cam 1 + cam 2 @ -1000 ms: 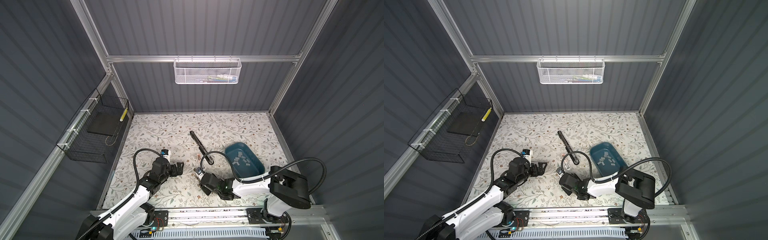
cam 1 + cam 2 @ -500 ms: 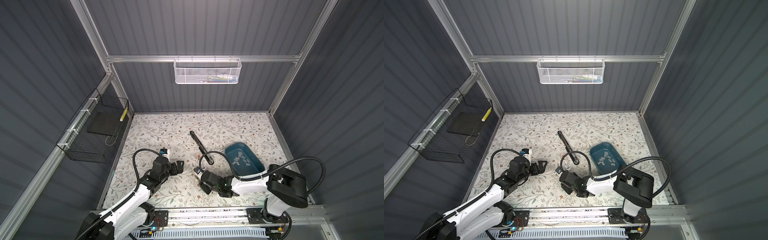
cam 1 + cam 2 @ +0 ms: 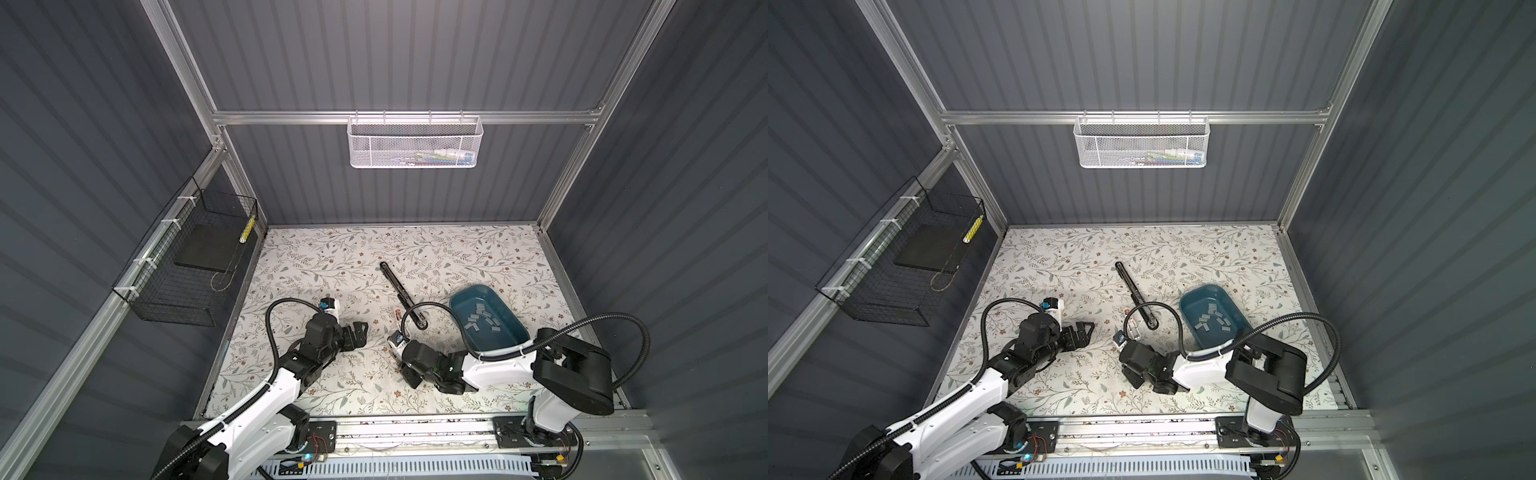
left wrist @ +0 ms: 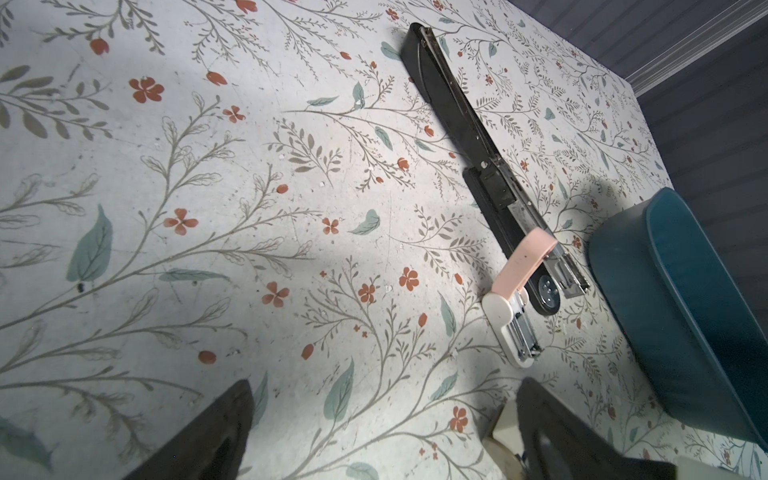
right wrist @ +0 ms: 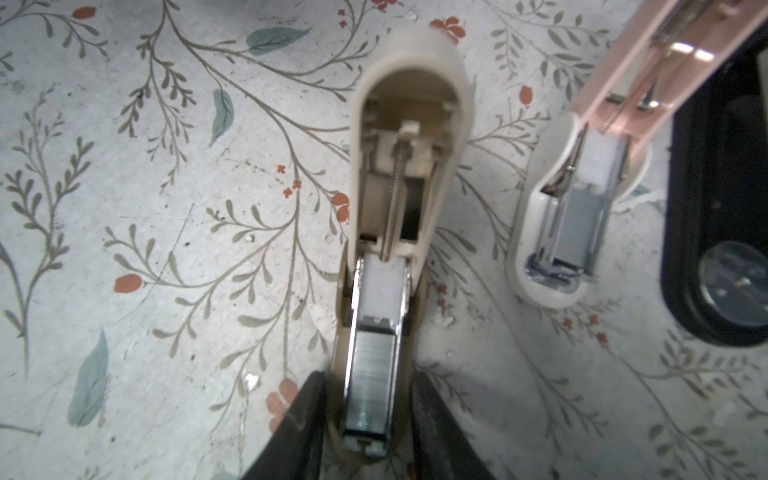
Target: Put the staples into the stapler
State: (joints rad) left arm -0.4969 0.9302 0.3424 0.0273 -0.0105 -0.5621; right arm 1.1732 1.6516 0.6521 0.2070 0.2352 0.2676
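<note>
A strip of staples [image 5: 370, 357] lies in the channel of the open cream stapler [image 5: 409, 83], spare strips [image 3: 484, 322] well apart in the teal tray [image 3: 467, 301], so loading looks done and the next move likely calls for folding the top down squarely. The right gripper [image 5: 368, 378] has its fingers close against the stapler's front sides, pinching or not I cannot tell; the left gripper [image 4: 386, 419] hangs spread, empty. Both top views hide this stapler under the right wrist [image 3: 419, 357].
</note>
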